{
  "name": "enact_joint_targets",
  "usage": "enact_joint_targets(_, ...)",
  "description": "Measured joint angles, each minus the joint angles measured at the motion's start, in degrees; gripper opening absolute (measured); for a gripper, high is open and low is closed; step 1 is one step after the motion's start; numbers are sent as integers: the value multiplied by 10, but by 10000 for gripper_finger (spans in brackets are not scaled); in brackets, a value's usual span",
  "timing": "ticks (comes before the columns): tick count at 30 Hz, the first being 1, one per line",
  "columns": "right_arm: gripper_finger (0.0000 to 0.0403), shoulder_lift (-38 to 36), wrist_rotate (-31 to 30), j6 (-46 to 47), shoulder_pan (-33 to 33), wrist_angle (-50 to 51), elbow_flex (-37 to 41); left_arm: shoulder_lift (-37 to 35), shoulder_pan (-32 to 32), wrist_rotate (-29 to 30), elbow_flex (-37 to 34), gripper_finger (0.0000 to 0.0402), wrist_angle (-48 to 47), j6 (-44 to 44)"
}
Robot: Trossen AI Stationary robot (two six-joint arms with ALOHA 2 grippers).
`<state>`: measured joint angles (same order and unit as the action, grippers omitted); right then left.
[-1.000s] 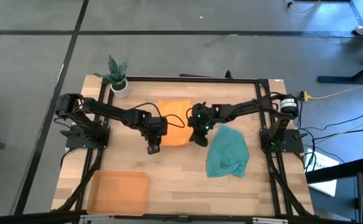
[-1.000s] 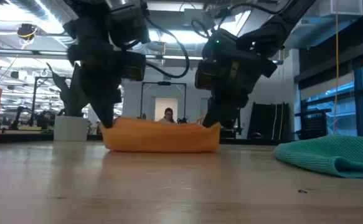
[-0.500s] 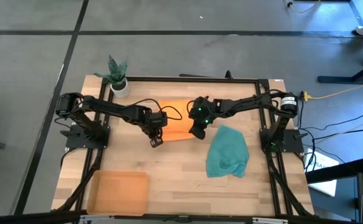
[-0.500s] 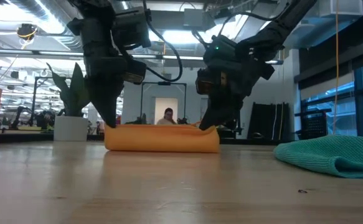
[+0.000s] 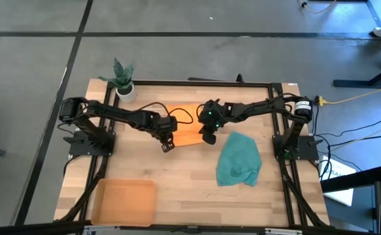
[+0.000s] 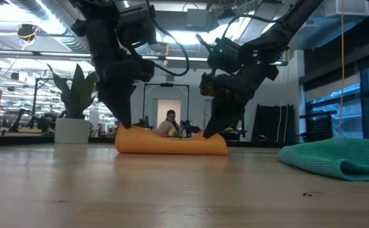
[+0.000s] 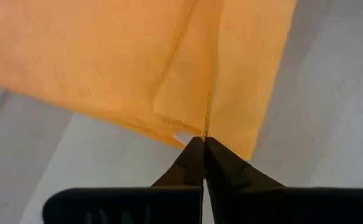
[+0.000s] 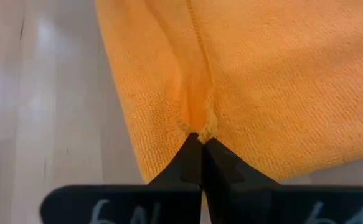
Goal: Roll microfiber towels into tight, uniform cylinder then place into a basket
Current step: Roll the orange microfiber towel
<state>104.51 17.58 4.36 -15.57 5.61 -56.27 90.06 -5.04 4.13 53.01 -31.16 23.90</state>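
The orange towel [image 5: 187, 130] lies partly rolled or folded on the table's middle, its long side running left to right. My left gripper [image 5: 167, 145] is shut at its near left end and my right gripper [image 5: 208, 138] at its near right end. Seen from table height, the orange towel [image 6: 171, 144] is a low, thick band with both grippers slanting down onto it. The teal towel [image 5: 238, 160] lies crumpled on the table to the right. The basket [image 5: 125, 201] rests at the near left corner. My left gripper pinches a hemmed edge [image 7: 197, 127] at the orange towel's near left end between its shut fingertips. The fingers slant steeply down from the near side. The towel rests on the table under them. My right gripper pinches a hemmed edge [image 8: 197, 121] at the towel's near right end, where the cloth puckers around the fingertips. It slants down from the near right. The towel lies on the table.
A small potted plant [image 5: 123, 81] stands at the far left corner. Bare wood lies between the orange towel and the basket. A person shows far off in the room behind the table in the low view.
Both grippers have gone toward the table's far edge, turning at the wrist, and stayed shut on the orange towel. Its near edge has travelled with them, so the towel now covers a narrower strip from near to far; its far edge has stayed in place.
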Motion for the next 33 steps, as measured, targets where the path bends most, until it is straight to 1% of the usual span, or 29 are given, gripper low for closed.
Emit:
enact_joint_targets(3, 5, 0, -2, -4, 0, 0, 0, 4, 0, 13, 0, 0, 1, 0)
enact_joint_targets(7, 7, 0, -3, -8, 0, 2, 0, 20, 0, 14, 0, 0, 10, 0)
enact_joint_targets(11, 9, 0, -20, -17, 0, 3, 0, 41, 0, 14, 0, 0, 13, 1)
enact_joint_targets(15, 9, 1, 2, -18, 0, 2, 0, 43, -4, 14, 0, 0, 17, 4)
enact_joint_targets(19, 10, 1, 0, -11, 0, 2, 0, 43, -15, 10, 0, 0, 16, 28)
enact_joint_targets(22, 14, 1, 0, -6, 0, 1, 0, 43, -21, 7, 0, 0, 16, 26)
enact_joint_targets(25, 32, 1, 0, -6, 0, 1, 0, 43, -25, 4, 0, 0, 16, 31)
enact_joint_targets(28, 59, 1, 0, -7, 0, 0, 0, 43, -26, 5, 0, 4, 16, 35)
enact_joint_targets(33, 115, 1, 0, -17, 0, 0, 0, 43, -26, 7, 0, 36, 16, 35)
